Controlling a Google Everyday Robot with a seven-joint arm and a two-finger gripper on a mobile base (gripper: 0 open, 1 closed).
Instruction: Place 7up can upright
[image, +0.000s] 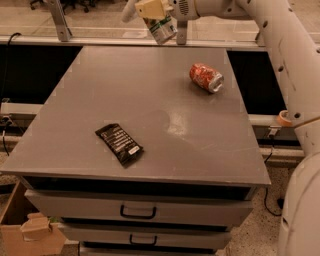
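The 7up can (162, 29), silvery-white with green marking, hangs tilted in my gripper (156, 17) at the top of the camera view, above the far edge of the grey table (150, 115). The gripper is shut on the can's upper part. The can's top end is hidden by the gripper. My white arm (280, 45) reaches in from the right side.
A dented red-orange can (206, 77) lies on its side at the table's far right. A black snack wrapper (119, 144) lies flat at the front left. Drawers (137, 212) sit below the tabletop. A cardboard box (30, 232) is on the floor at lower left.
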